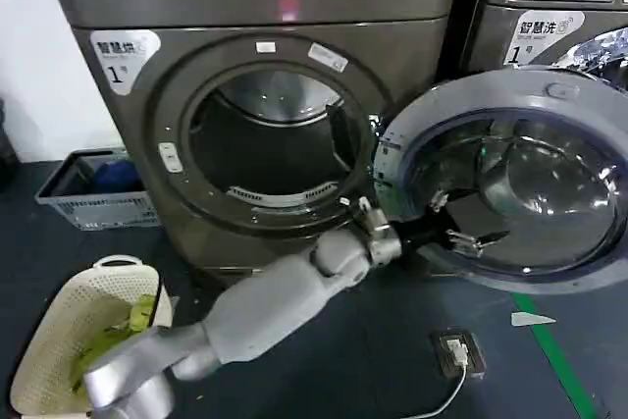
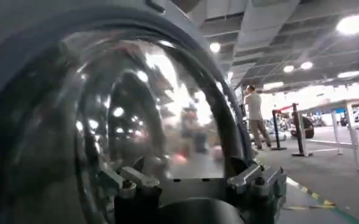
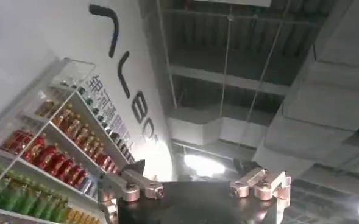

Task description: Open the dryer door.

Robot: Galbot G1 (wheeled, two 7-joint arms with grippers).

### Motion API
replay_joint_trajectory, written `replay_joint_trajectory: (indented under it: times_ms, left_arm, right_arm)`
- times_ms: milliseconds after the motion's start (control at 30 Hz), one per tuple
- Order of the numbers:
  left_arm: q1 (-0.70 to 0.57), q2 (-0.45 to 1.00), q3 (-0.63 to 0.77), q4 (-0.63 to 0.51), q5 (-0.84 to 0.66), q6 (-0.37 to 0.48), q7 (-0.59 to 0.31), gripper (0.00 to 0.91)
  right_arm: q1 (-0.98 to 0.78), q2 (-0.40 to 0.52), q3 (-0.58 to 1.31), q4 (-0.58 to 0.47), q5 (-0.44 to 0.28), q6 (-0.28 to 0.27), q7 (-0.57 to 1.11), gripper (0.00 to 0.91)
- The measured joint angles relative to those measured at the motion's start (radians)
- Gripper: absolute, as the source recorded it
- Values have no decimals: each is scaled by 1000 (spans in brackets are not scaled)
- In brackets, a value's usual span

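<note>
The dryer door [image 1: 549, 97] stands swung wide open to the right of the round drum opening [image 1: 270, 139], its grey inner face and bulging glass turned toward me. My left arm reaches from the lower left to the door's lower left part. My left gripper [image 1: 461, 223] is open there, close against the inner glass, with nothing between its fingers. In the left wrist view the glass bulge [image 2: 106, 109] looms just beyond the open left gripper [image 2: 194, 182]. My right gripper [image 3: 194, 185] is open and points up at a ceiling, away from the dryer.
A grey crate [image 1: 93, 188] sits on the floor left of the dryer. A cream laundry basket [image 1: 74, 331] with green cloth stands at the lower left. A floor socket with cable [image 1: 456, 350] and a green tape line [image 1: 549, 350] lie below the door. A second machine [image 1: 559, 7] stands at the right.
</note>
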Motion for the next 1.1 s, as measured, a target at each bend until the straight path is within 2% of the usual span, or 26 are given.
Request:
replay_joint_trajectory:
  times_ms: [767, 1100]
  left_arm:
    - [20, 342, -32, -257, 46, -49, -40, 907]
    - [-15, 569, 66, -330, 112, -56, -57, 907]
  right_arm:
    - [34, -36, -38, 2, -8, 0, -9, 907]
    - [28, -47, -23, -14, -9, 3, -9, 907]
